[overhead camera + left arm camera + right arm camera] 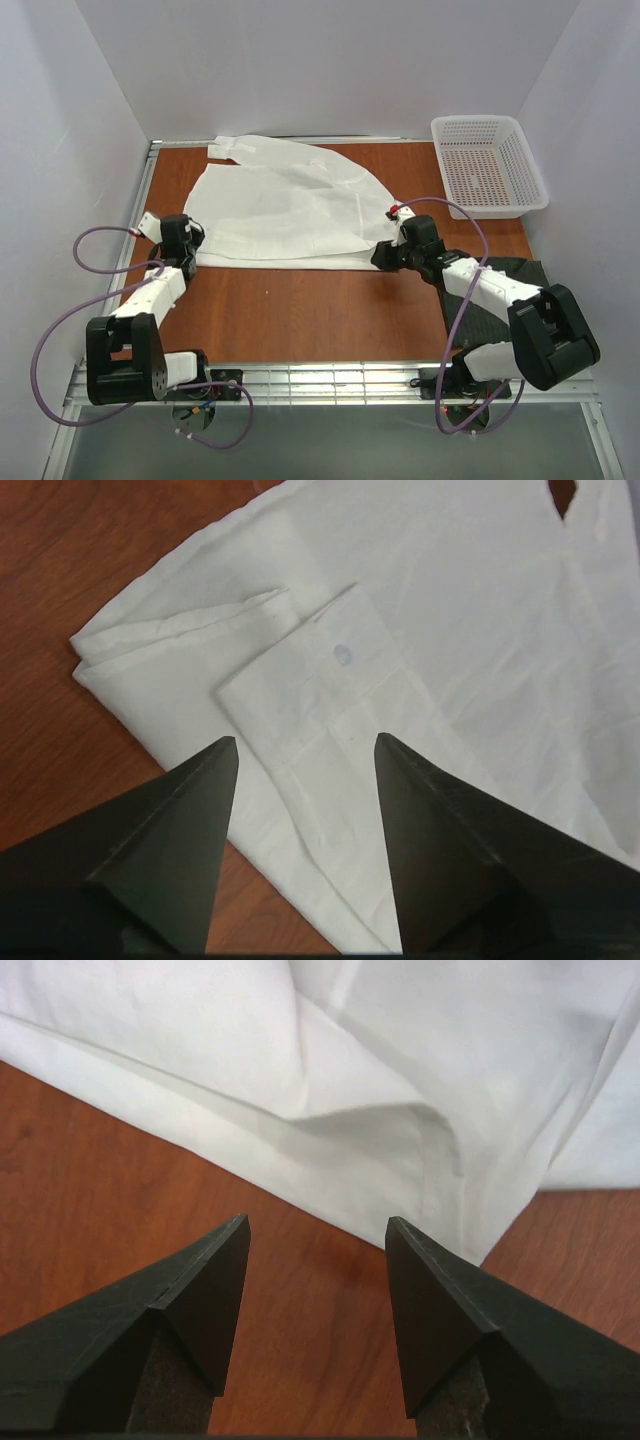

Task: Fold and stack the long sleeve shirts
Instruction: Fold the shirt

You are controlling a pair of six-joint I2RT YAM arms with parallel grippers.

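The white long sleeve shirt [290, 205] lies spread flat across the middle of the table, collar toward the right. In the left wrist view its folded sleeve cuff [343, 654] with a button lies on top of the body. My left gripper [305, 738] is open just above that cuff at the shirt's near left corner [197, 240]. My right gripper [317, 1219] is open over bare wood, and the shirt's near right edge [400, 1160] lies just ahead of it. The dark shirt [465, 325] lies under my right arm at the near right, partly hidden.
A white mesh basket [490, 165] stands at the back right corner. White walls close in the table on three sides. A metal rail [330, 380] runs along the near edge by the arm bases. Bare wood [300, 310] shows in front of the white shirt.
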